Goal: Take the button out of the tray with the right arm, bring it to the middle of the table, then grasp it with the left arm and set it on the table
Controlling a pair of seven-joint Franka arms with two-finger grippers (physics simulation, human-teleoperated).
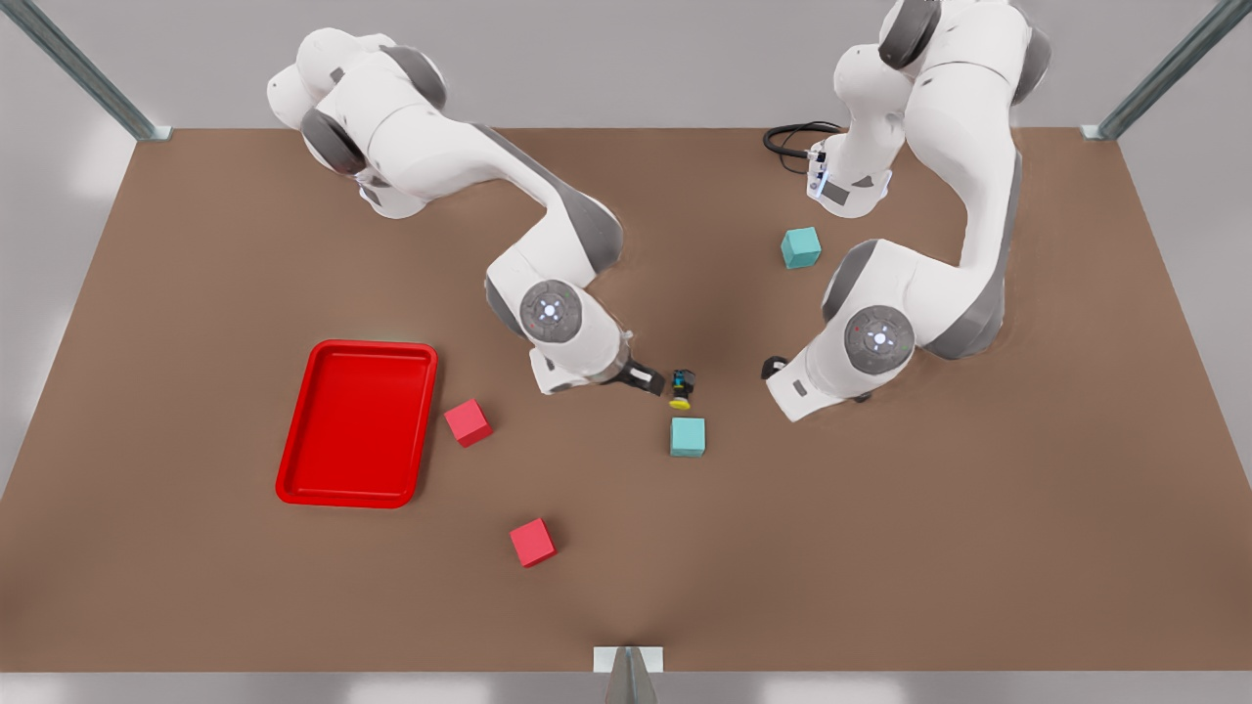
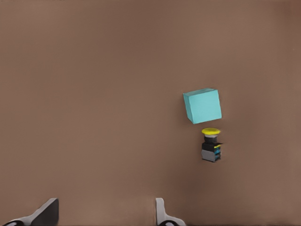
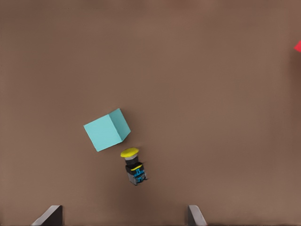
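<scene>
**Handover stage, table centre.** The button [image 1: 682,388] appears to lie on its side on the table [image 1: 880,548], out of the tray, with its yellow cap pointing at the teal cube [image 1: 688,436] just beside it at 6 o'clock in the front view. The right gripper [image 1: 650,379] sits just beside the button at 9 o'clock with its fingers spread, holding nothing. The left gripper [image 1: 773,369] stands near at 3 o'clock, also spread and empty.

The step in hand is judged to be the left arm's grasp. In the left wrist view the button lies off to one side of the finger gap, so the gripper should centre over the grey-black body first. It should close across the body's flat sides, clear of the cube and the cap.

**Containers.** The tray [image 1: 342,501], well apart at 9 o'clock, holds nothing. A red cube [image 1: 468,422] rests outside its rim.
</scene>
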